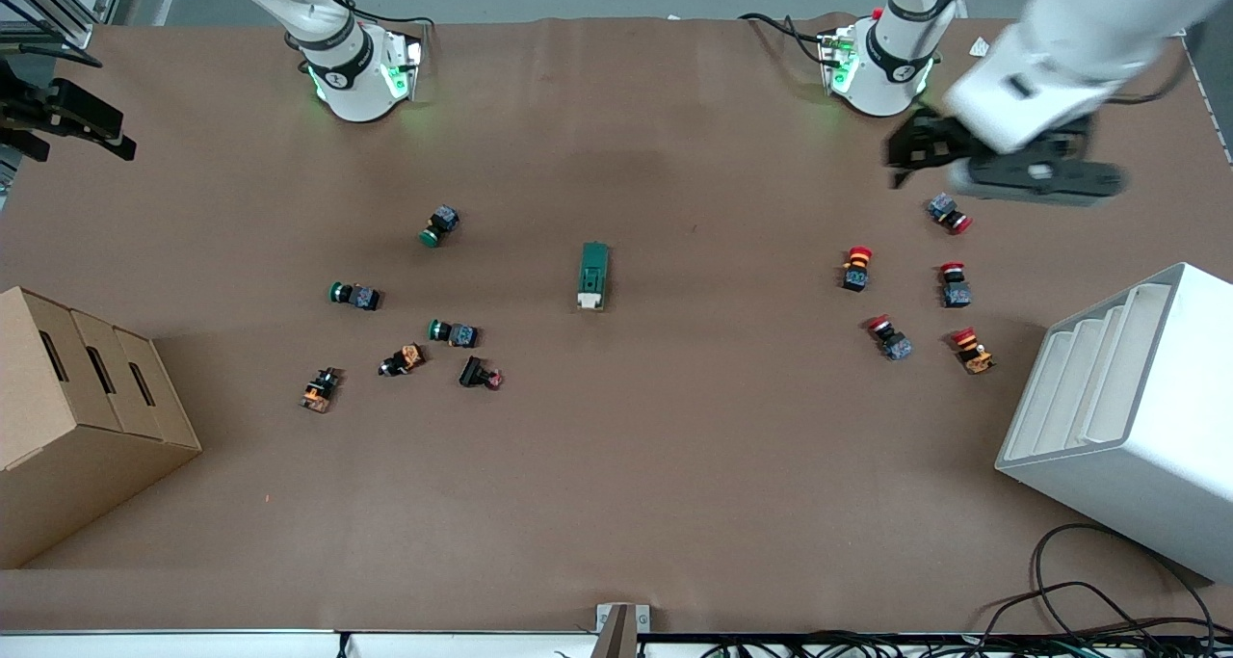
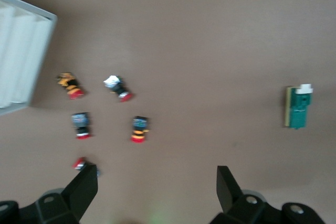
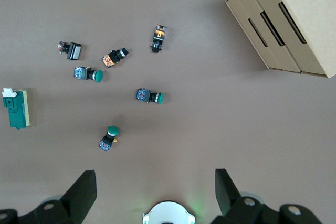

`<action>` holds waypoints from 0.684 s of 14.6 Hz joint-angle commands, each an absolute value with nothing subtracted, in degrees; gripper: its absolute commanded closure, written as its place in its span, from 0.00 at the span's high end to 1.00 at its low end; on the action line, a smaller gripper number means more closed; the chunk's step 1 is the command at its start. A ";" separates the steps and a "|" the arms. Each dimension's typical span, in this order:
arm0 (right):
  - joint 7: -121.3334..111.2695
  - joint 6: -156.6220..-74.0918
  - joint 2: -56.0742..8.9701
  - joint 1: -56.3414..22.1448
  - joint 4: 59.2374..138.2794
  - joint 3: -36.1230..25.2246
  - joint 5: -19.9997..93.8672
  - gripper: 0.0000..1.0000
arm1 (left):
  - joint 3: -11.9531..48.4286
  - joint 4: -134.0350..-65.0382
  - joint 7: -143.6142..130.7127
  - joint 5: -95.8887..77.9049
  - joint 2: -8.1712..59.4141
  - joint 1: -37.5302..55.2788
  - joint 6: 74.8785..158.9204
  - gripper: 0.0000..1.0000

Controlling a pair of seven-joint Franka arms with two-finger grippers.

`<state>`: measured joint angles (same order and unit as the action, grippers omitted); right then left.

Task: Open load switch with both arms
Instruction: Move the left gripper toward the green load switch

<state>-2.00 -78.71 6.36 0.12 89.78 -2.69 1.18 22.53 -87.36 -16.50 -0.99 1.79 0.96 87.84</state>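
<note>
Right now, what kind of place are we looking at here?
Probably a robotics lab test bench: two white arms bolted to a brown-covered table, a load switch lying among scattered push buttons, and loose cables at the table's edge.

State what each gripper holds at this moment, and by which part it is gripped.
Nothing is held. The left gripper hangs open over the red-capped buttons; the right gripper is open too. The load switch lies untouched mid-table.

The table (image 1: 616,504) is being lit evenly and softly from overhead, and only faint shadows are being cast beside the load switch (image 1: 593,275). The left gripper (image 1: 1002,162) is being smeared by motion blur; the left wrist view is being rendered soft.
</note>
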 commanded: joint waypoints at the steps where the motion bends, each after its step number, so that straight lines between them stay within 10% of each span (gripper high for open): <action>1: -2.81 -78.40 7.29 0.09 90.18 -2.81 1.67 1.00 | 28.98 -85.87 -25.62 -0.53 6.14 1.23 90.60 1.00; 10: -2.47 -78.22 7.21 0.70 89.13 -2.81 1.41 1.00 | 31.38 -90.43 -63.32 11.93 19.67 22.48 107.03 1.00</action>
<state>-2.23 -78.63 6.36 0.18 89.57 -2.82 1.18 31.38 -90.58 -55.80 8.38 16.52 19.09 104.11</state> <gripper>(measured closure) 0.000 0.000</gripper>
